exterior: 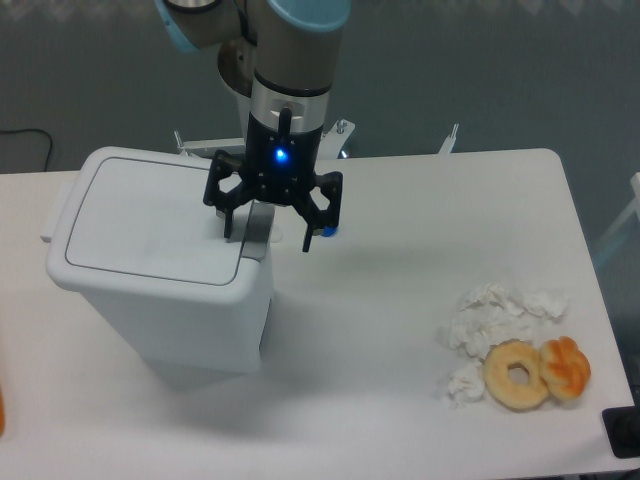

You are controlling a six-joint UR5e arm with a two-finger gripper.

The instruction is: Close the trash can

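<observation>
So no legible text — trash can [150, 225] lid flat, jaws spread.

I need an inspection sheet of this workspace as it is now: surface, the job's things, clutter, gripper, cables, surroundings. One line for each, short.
Surface: white table, bare in the middle.
Job's things: white trash can at the left; its lid lies flat, looks closed; grey latch tab at the lid's right edge.
Clutter: crumpled tissues at the right front; a doughnut and an orange pastry beside them; an orange object cut off at the left edge.
Gripper: gripper open, fingers spread, straddling the latch tab; blue light on.
Cables: a black cable behind the table, far left.
Surroundings: grey wall behind; a dark object at the right front corner.
</observation>
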